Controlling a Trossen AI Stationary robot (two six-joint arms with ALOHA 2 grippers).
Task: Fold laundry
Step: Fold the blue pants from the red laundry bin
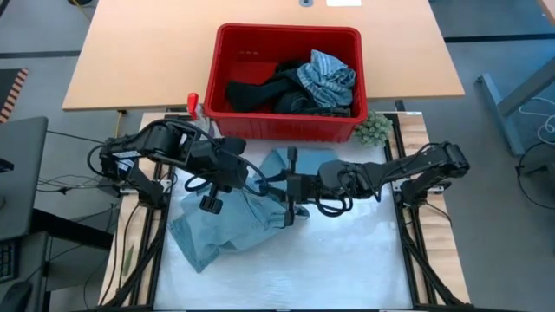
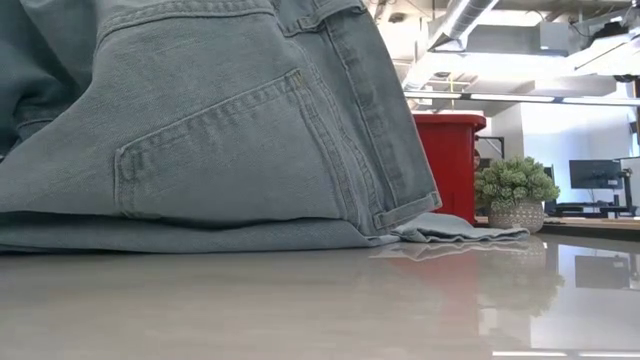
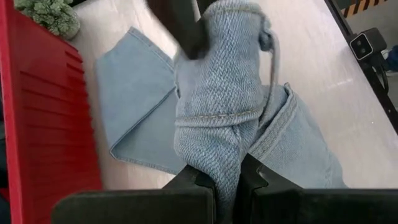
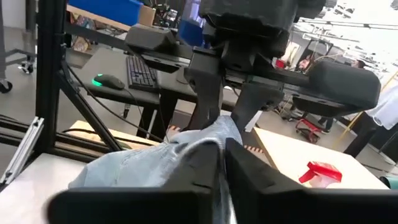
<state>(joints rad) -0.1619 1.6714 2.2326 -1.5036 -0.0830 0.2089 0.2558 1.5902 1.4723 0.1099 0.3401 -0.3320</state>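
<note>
- High view: shows a pair of light blue jeans [image 1: 217, 230] lying crumpled on the white table [image 1: 347, 251], just in front of the red basket [image 1: 227, 78], with both arms meeting over the upper edge of the cloth.
- Left wrist view: shows the left gripper [image 3: 227, 171] clamped tight on a bunched ridge of denim, lifted clear of the table, probably to hold one side taut.
- Right wrist view: shows the right gripper [image 4: 221, 152] narrowed to a slit with denim at its tips, just beside the left gripper; judged a second pinch on the same edge, so the jeans can be spread between two points.
- Low view: shows a back pocket and the waistband hanging upright, the rest resting on the table.
- Leaves the remaining clothes [image 1: 325, 78] heaped in the basket, not yet folded.
</note>
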